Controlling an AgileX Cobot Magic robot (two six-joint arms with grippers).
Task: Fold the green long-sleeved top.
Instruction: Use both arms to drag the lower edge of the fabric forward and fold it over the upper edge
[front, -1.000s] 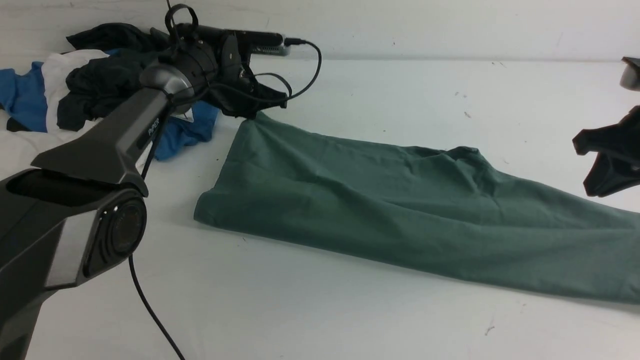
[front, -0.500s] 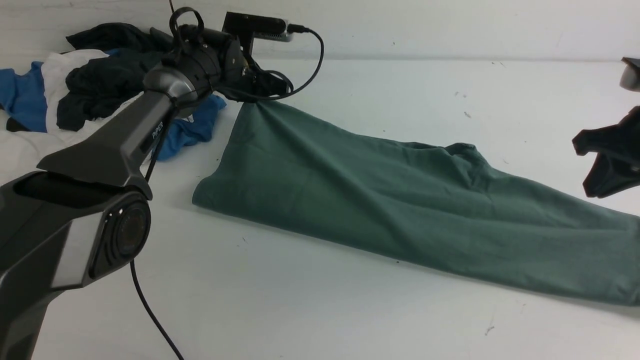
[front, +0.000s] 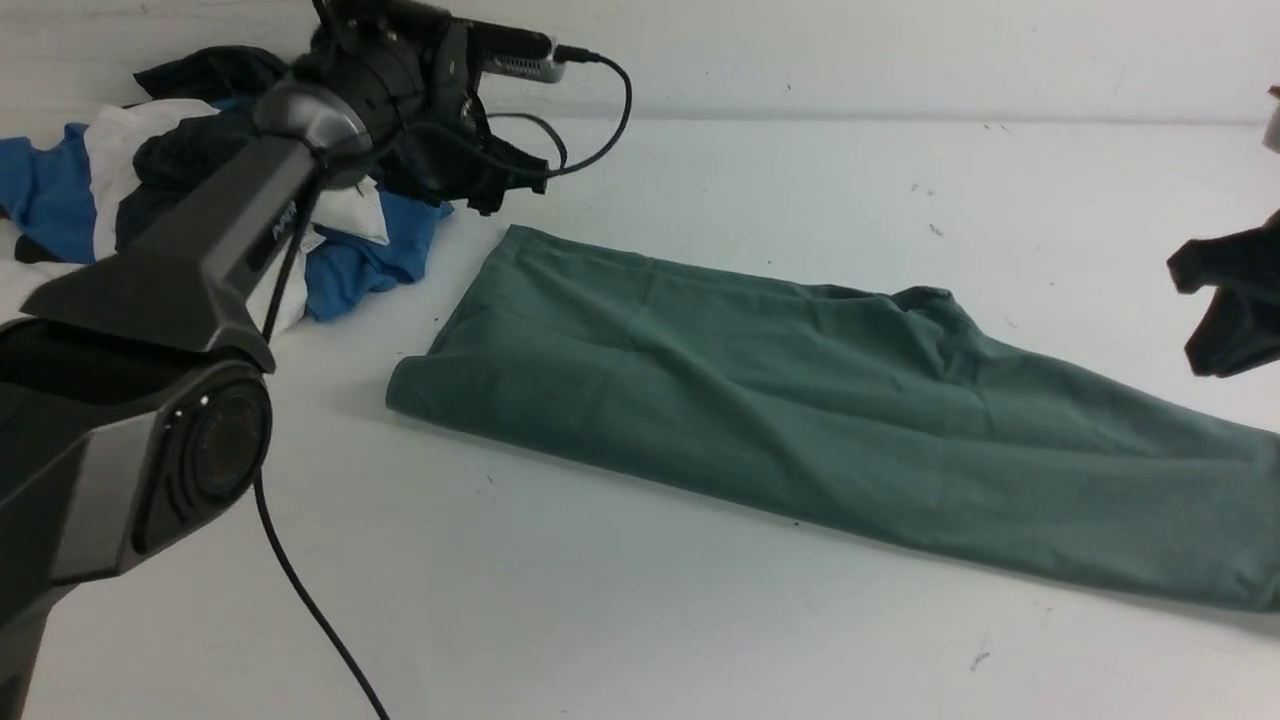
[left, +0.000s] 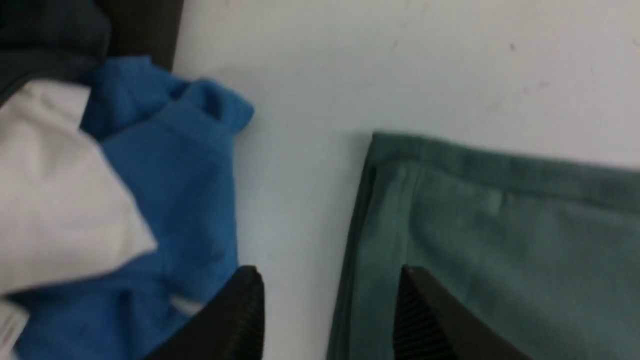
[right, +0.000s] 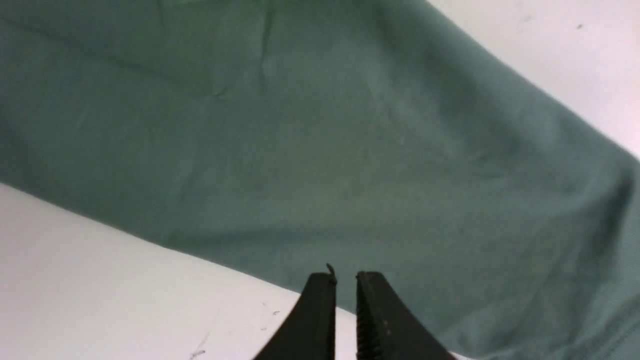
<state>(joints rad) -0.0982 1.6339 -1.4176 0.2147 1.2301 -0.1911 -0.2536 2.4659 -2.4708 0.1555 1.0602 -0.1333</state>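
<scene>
The green long-sleeved top (front: 800, 410) lies flat on the white table as a long folded band, running from the back left to the right edge. My left gripper (front: 490, 185) hovers just above its far left corner, open and holding nothing. In the left wrist view its fingers (left: 330, 272) straddle the top's side edge (left: 500, 240) without touching it. My right gripper (front: 1190, 315) hangs at the right edge of the front view, above the right part of the top (right: 320, 140). Its jaws (right: 345, 275) stand a narrow slit apart with nothing between them.
A pile of blue, white and dark garments (front: 150, 180) sits at the back left, right beside the top's corner; the blue garment (left: 175, 175) and the white one (left: 60, 200) show in the left wrist view. A black cable (front: 310, 610) trails across the front left.
My left gripper has opened and let go of the top's far left corner, then risen a little. The raised corner has dropped flat on the table. The right gripper drifted slightly right.
</scene>
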